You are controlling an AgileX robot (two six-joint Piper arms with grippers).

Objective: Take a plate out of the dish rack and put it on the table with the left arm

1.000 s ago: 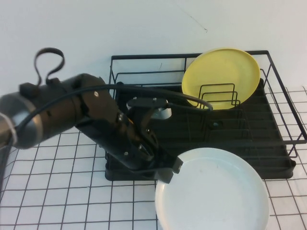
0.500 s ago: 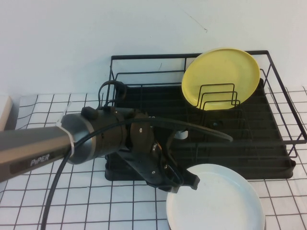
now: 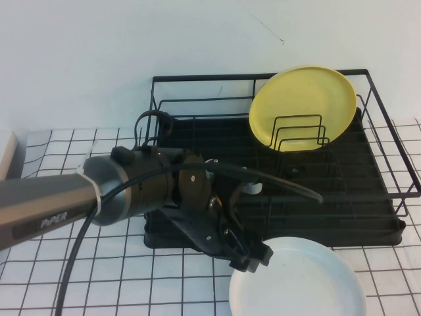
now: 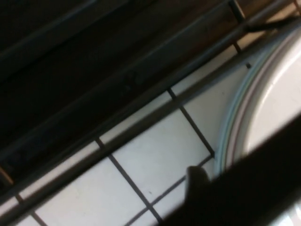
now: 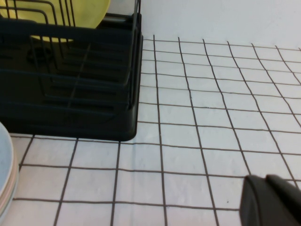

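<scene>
left gripper [image 3: 253, 253]: at plate's far-left rim, finger gap unclear | plate [image 3: 299, 280]: flat on table [image 3: 99, 289] before dish rack [image 3: 368, 217] | right gripper [image 5: 273, 200]: parked, grip unreadable | risk: withdrawing could snag rim; drag plate

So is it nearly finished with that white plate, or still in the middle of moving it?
Nearly finished. Done: the white plate is out of the dish rack and lies flat on the table in front of it. In hand: the left pincer sits at the plate's rim, seemingly letting go. Left: pulling the arm clear. The yellow plate stands in the rack. The right pincer is parked aside above the table.
</scene>
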